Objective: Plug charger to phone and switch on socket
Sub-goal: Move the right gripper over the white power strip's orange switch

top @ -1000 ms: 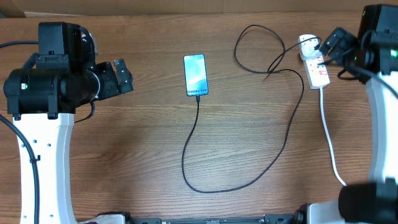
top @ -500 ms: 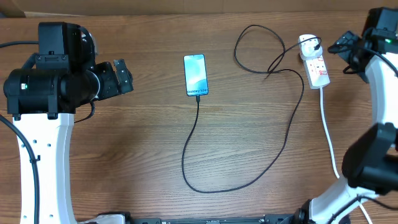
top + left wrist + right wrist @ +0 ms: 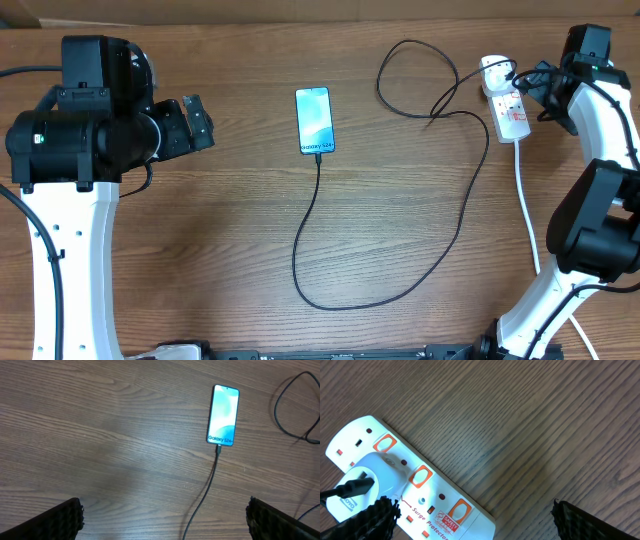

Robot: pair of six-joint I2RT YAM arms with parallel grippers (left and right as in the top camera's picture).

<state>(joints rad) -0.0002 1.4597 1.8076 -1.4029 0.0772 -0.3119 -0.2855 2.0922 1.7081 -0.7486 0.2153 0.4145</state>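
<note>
Right wrist: right claw (image 3: 470,522) and left claw (image 3: 165,520) gape empty; socket (image 3: 436,489) looks light, rigid, likely to skid, so press a red rocker (image 3: 421,476) straight down, not sideways.

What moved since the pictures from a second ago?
The right claw, open and empty, came down toward the small white power strip with red switches. Nothing was grabbed or dropped. The slim smartphone with lit blue screen, the thin black cable reaching it, the strip and the left claw stayed put.
</note>
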